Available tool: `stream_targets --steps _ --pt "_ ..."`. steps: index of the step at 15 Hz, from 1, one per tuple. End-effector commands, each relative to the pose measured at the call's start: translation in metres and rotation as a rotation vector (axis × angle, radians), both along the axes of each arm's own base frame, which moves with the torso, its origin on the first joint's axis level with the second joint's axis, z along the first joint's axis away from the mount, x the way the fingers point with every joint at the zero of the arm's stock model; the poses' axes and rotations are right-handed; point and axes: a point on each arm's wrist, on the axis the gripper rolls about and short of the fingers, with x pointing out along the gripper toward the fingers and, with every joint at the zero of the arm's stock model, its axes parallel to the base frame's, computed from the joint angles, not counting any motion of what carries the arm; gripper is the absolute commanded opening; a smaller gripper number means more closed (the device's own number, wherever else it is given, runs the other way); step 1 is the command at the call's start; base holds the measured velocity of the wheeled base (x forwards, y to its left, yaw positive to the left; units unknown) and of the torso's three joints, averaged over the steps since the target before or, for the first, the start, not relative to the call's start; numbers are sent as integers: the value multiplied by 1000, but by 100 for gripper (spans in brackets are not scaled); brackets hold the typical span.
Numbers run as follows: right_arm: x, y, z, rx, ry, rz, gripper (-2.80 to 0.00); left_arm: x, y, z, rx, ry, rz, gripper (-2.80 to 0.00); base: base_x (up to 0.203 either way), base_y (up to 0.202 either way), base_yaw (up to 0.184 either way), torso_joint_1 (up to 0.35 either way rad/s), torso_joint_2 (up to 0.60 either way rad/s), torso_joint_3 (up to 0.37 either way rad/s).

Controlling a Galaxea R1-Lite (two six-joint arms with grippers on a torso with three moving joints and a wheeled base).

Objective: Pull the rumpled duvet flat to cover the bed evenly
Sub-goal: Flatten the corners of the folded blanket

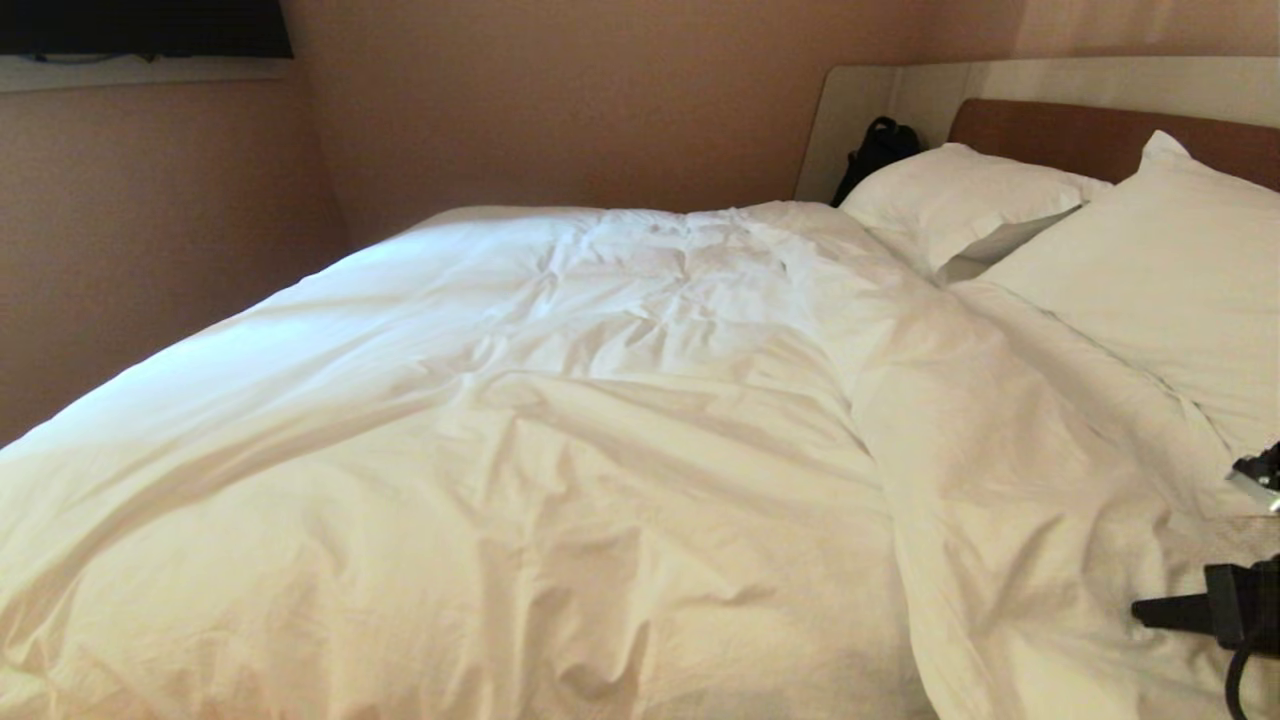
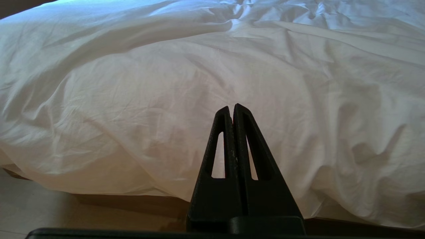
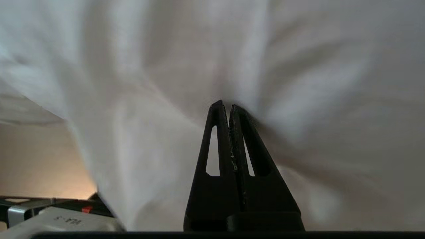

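The duvet (image 1: 560, 420) is a puffy white quilt lying rumpled over most of the bed (image 1: 1060, 135), with a thick fold running down its right part. My right gripper (image 1: 1140, 610) reaches in from the right edge of the head view at the duvet's near right border. In the right wrist view the right gripper (image 3: 226, 103) is shut, and creases of white duvet (image 3: 298, 83) fan out from its tips. My left gripper (image 2: 232, 106) is shut on nothing, held low before the duvet's (image 2: 166, 99) hanging side, apart from it.
Two white pillows (image 1: 960, 195) (image 1: 1170, 270) lean at the brown headboard, with a black bag (image 1: 878, 145) beside them. A pinkish wall (image 1: 150, 250) runs along the bed's far side. The dark bed base (image 2: 132, 202) and pale floor (image 2: 40, 209) show below the duvet.
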Motion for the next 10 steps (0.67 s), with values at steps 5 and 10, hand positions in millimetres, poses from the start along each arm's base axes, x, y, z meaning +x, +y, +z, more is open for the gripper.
stream_targets --steps 5,10 --pt "-13 6 -16 -81 -149 28 -280 0 0 0 -1 -1 0 -280 0 0 0 0 0 0" --pt "-39 16 -25 -24 46 33 -280 0 0 0 -1 -1 0 -280 0 0 0 0 0 0"
